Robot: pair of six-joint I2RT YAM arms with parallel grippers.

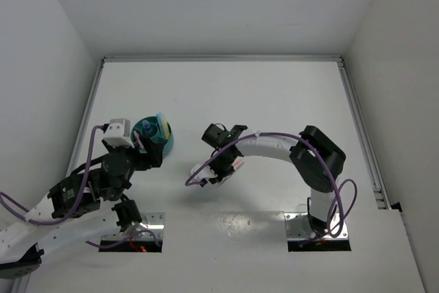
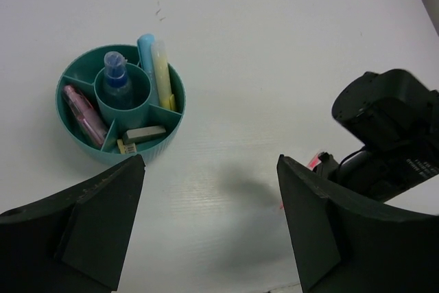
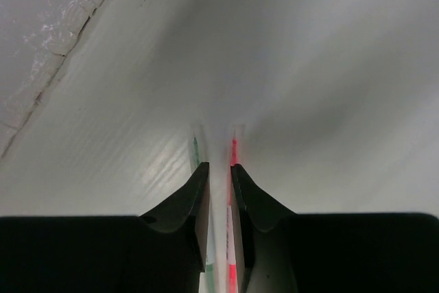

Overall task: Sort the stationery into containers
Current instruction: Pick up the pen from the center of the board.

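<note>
Stationery on the table: a thin red pen (image 3: 233, 150) and a thin green-tipped one (image 3: 195, 149) lie side by side, just apart, on the white table (image 2: 274, 46), right under the right gripper's fingertips.
Handling: I judge both light, stiff and smooth, so they may roll or skid on the glossy top. Their low profile leaves little to catch.
Where to grip: across the barrel near mid-length, one pen at a time, so that it hangs level.
Right gripper (image 3: 218, 186): dark fingers are drawn nearly together with a narrow slit between. Whether they pinch either pen cannot be told.
Left gripper (image 2: 209, 217): spread wide and holding nothing, it hovers near the organiser.
Teal organiser (image 2: 156, 149): a round, rigid, ribbed plastic cup with a centre well and a divided outer ring, standing well apart from the pens.
Centre well: a clear-blue marker (image 2: 116, 77) stands upright.
Outer ring: a yellow stick (image 2: 162, 70) and a light-blue stick (image 2: 147, 56) lean together in one section. A pink piece (image 2: 82, 111) fills another, and a small greyish eraser (image 2: 144, 134) lies flat in a third.
Risk: both pens may get nudged together.
</note>
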